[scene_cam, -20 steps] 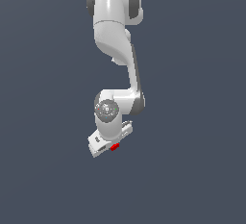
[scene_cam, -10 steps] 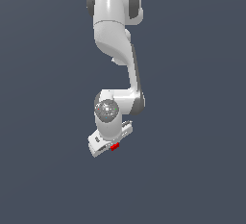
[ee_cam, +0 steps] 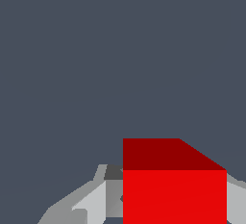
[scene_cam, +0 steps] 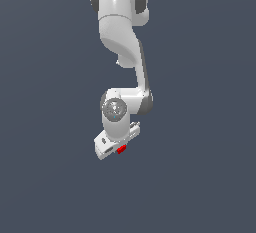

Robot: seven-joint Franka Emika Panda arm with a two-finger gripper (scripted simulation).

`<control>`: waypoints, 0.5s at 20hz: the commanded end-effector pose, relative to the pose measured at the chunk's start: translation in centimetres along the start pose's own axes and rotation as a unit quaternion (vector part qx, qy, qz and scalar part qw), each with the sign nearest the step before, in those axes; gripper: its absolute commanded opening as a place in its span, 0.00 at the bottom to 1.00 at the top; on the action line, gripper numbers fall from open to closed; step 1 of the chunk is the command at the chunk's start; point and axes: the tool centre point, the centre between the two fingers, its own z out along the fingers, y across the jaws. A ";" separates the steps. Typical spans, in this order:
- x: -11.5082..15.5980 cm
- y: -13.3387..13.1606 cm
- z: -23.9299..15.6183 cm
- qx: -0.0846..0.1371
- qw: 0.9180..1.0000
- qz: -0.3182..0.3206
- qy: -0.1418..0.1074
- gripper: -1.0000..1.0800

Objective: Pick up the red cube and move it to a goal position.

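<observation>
The red cube (scene_cam: 121, 149) shows as a small red patch just under the white hand of the arm, low in the exterior view. In the wrist view the red cube (ee_cam: 174, 189) fills the space between grey fingers (ee_cam: 91, 204), one on each side of it. My gripper (scene_cam: 120, 150) is shut on the cube, and its fingertips are hidden behind the hand in the exterior view. The goal position carries no visible mark in either view.
The white arm (scene_cam: 122, 42) hangs down from the top of the exterior view, with its wrist joint (scene_cam: 114, 109) just above the hand. Around it there is only a plain dark blue-grey background.
</observation>
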 end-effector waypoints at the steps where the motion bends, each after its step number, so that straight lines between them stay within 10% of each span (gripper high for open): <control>1: -0.1 -0.7 -0.7 -0.001 1.000 0.000 0.000 0.00; 10: -1.1 -5.4 -5.0 -0.001 1.000 0.000 0.000 0.00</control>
